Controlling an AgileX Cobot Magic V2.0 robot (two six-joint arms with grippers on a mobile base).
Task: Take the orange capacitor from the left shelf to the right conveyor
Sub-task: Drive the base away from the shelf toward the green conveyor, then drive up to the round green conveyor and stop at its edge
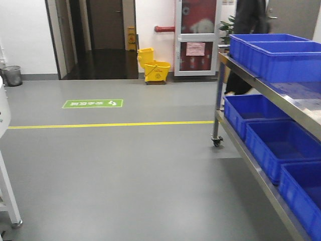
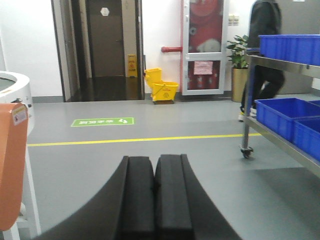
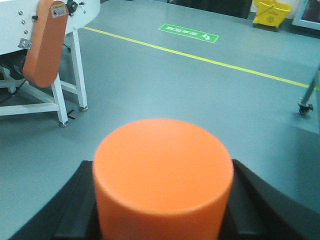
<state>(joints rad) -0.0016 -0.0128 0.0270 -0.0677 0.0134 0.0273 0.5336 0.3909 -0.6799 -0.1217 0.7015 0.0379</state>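
Right wrist view, right pincer point(image 3: 162, 205) clasping orange capacitor point(image 3: 162, 165), base cropped, left pincer point(image 2: 155, 172) closed empty

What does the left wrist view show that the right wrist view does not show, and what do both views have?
Only the left wrist view: the left gripper, fingers shut together with nothing between them, the blue bins on the shelf, a person and a plant.
Only the right wrist view: the orange capacitor, held in the right gripper.
Both: the green floor sign, the yellow line, the yellow mop bucket and the orange cover on the conveyor.
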